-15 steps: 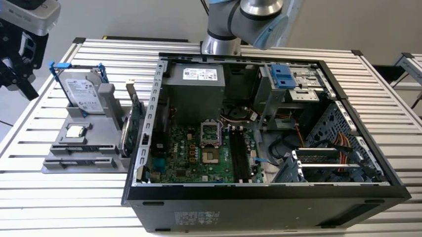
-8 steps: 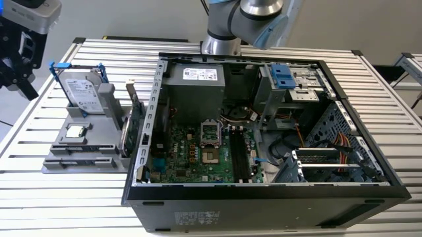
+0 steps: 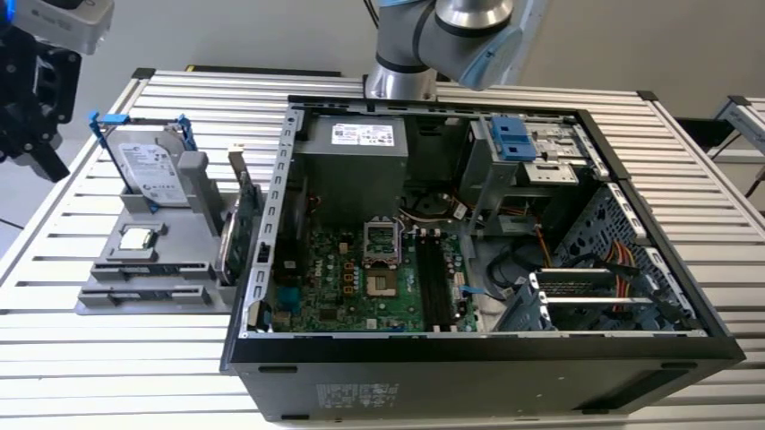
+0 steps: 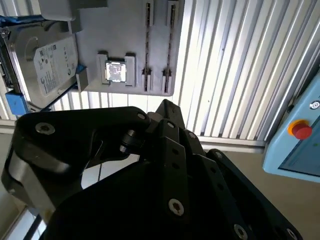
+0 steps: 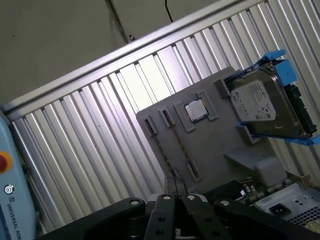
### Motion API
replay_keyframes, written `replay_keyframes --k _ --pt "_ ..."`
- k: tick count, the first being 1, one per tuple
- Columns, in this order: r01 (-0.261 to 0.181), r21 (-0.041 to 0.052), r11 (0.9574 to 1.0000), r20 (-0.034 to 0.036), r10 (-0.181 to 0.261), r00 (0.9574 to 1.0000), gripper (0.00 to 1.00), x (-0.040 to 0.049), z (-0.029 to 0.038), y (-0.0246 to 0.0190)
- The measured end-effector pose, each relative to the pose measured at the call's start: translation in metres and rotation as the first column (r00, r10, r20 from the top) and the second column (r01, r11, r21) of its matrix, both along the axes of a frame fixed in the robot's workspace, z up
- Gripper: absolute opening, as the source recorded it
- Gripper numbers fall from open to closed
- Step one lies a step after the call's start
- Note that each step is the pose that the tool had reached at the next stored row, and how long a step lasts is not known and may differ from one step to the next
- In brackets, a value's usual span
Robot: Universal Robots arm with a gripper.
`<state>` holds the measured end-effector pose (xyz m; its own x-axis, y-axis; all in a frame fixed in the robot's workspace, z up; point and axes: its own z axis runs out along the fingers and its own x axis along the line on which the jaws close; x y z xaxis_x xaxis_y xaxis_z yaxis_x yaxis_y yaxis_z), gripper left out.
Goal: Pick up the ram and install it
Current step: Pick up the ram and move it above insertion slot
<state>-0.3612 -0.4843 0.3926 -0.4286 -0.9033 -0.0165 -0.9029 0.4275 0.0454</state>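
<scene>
Two thin rams seem to stand on edge in the gray holder point(image 4: 95, 30) by the tabletop's point(image 3: 179, 85) edge at the exterior view's left; probably light, stiff, fragile, best pinched mid-length across their flat faces. Whether the gripper point(image 3: 34, 134) is apart or together, I cannot tell

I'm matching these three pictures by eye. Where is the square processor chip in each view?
Exterior view: the processor chip lies on the grey holder, to the exterior view's left of the computer case, nearer the camera than the hard drive.
Second wrist view: in its square recess on the holder, beside the hard drive.
First wrist view: in the same recess, beside the hard drive.
Shared landmark: the hard drive's blue bracket.
</scene>
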Motion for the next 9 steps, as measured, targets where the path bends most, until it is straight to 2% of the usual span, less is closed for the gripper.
replay_keyframes --k 5,9 --pt "-0.073 -0.0001 0.9973 0.0000 0.073 0.9973 0.00 0.0000 0.0000 0.0000" --pt "-0.128 0.0000 0.9917 0.0000 0.128 0.9917 0.00 0.0000 0.0000 0.0000"
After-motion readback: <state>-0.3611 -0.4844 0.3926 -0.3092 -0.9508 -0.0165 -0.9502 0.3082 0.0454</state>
